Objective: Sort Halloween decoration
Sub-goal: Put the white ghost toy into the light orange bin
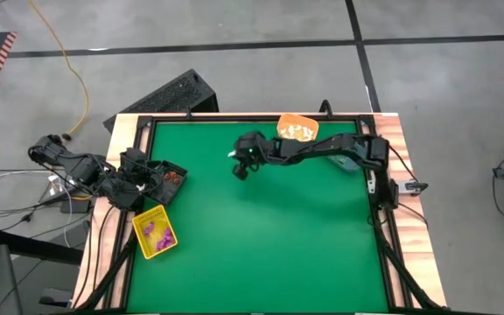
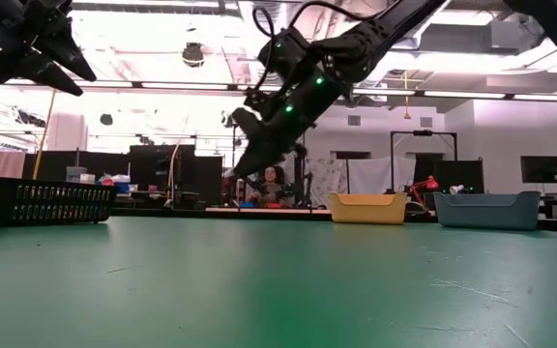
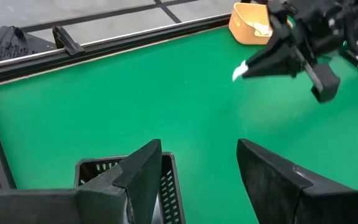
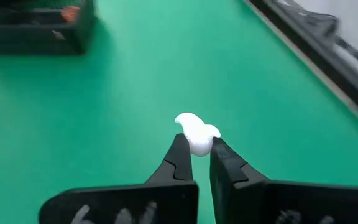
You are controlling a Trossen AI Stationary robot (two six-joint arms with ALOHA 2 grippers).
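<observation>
A tiny white Halloween decoration sits at the tips of my right gripper, which is shut on it. The gripper hangs above the green mat's far middle and slants down toward the table's left side. The same white piece shows in the left wrist view. My left gripper waits open at the table's left edge, over the black bin, with nothing between its fingers. Purple pieces lie in the yellow bin. Pale pieces lie in the orange bin. My right gripper pinches the white decoration's lower part between its two fingertips, right at their free ends. The fingers slant down from the table's right side. The piece sticks out beyond the tips, lifted clear of the mat.
The black bin holds reddish-orange pieces. A blue bin stands at the far right, partly under my right arm. A black raised frame borders the mat. The wide middle and near part of the mat carries nothing.
</observation>
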